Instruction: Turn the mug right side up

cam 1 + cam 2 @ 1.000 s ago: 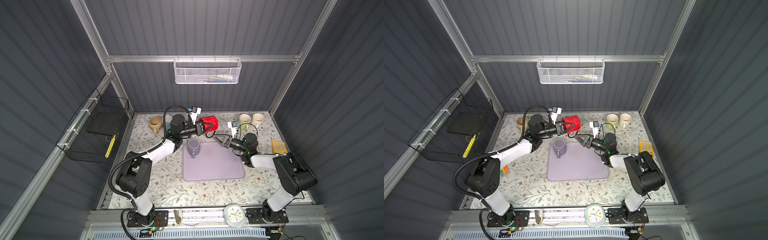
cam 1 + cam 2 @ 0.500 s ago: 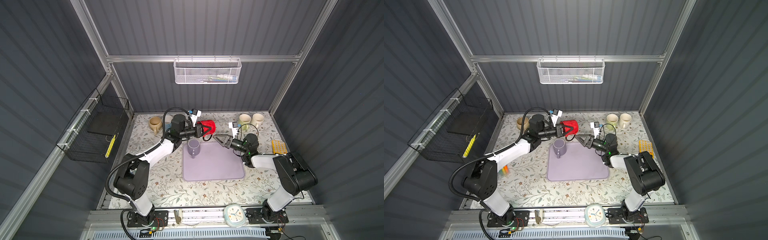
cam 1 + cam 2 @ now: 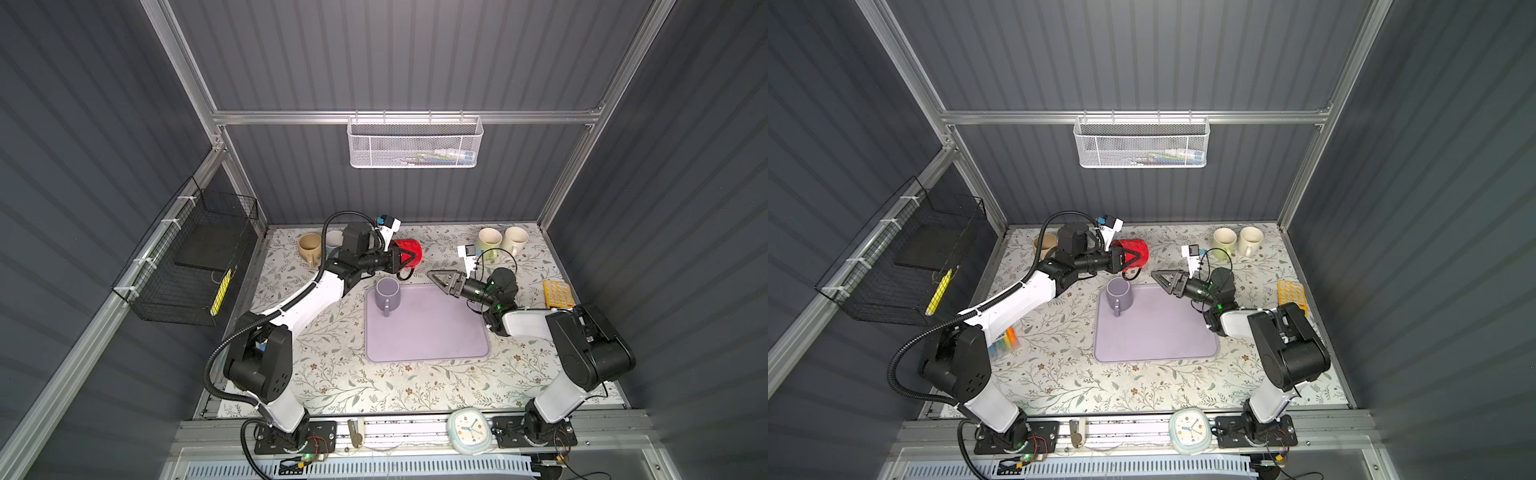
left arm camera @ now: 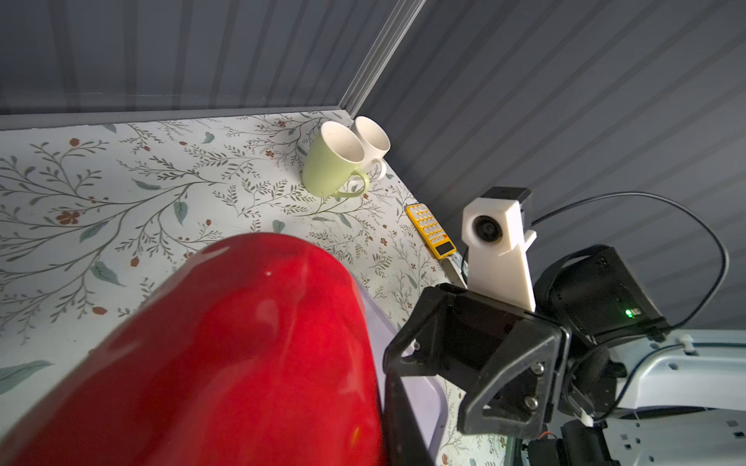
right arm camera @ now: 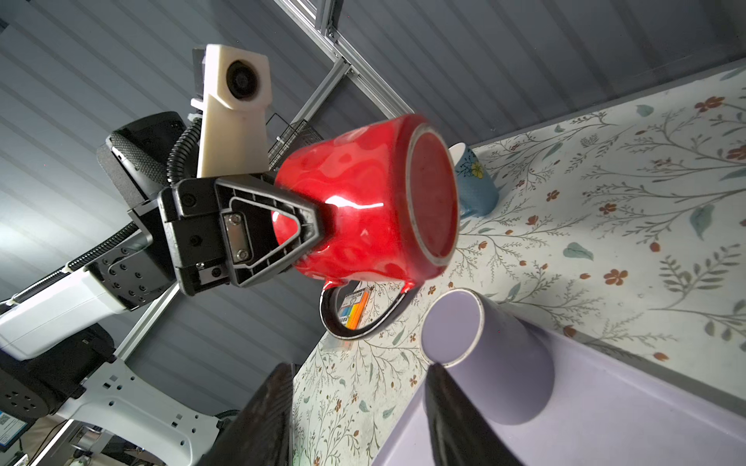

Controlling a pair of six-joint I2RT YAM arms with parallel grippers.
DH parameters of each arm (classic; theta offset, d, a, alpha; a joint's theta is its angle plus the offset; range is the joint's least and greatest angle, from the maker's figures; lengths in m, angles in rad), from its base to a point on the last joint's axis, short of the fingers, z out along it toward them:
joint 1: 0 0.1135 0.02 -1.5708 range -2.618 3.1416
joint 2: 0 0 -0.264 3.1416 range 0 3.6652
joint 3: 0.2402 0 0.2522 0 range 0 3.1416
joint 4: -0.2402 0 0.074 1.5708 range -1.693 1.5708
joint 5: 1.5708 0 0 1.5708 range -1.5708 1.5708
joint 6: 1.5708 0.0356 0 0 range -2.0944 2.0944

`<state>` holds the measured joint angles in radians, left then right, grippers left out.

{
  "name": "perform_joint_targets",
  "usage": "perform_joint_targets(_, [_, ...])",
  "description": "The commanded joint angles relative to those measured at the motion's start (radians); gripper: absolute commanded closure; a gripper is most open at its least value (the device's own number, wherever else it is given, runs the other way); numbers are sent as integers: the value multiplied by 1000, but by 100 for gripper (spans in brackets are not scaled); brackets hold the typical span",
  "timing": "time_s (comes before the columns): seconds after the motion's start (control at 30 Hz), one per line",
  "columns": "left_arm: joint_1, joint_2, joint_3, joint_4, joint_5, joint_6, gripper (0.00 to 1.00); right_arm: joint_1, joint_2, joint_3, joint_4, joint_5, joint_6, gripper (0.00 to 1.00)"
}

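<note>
A red mug hangs on its side above the table, just behind the lilac mat. My left gripper is shut on its wall near the rim. One finger lies along the outside; the other is hidden. In the right wrist view the red mug shows its base, with the dark handle hanging down. My right gripper is open and empty, a short way to the right of the mug at the mat's back edge, pointing at it.
A lilac mug stands on the mat's back left corner. Tan and blue mugs stand at the back left. Green and white mugs are at the back right. A yellow calculator is at the right edge.
The left gripper has drawn the red mug slightly left and lower. The right gripper has stayed almost still, still open.
</note>
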<state>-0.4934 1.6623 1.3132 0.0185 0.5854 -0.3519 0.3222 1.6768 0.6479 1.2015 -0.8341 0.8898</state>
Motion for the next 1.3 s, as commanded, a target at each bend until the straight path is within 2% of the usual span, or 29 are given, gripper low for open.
perform_joint_targets(0.0, [9, -43, 88, -48, -39, 85, 100, -5, 5, -6, -3, 3, -19, 45])
perform_joint_targets(0.37, [33, 38, 301, -351, -196, 196, 100, -6, -31, -4, -107, 13, -82, 44])
perform_joint_targets(0.63, [50, 76, 364, -428, -238, 243, 100, -7, -73, -6, -223, 49, -154, 44])
perform_joint_targets(0.8, [61, 141, 463, -526, -306, 288, 100, -5, -132, 6, -411, 98, -249, 44])
perform_joint_targets(1.03, [82, 241, 586, -627, -356, 339, 100, -3, -246, 11, -691, 227, -390, 43])
perform_joint_targets(1.27, [98, 345, 695, -694, -393, 375, 100, 0, -339, 11, -877, 350, -474, 42])
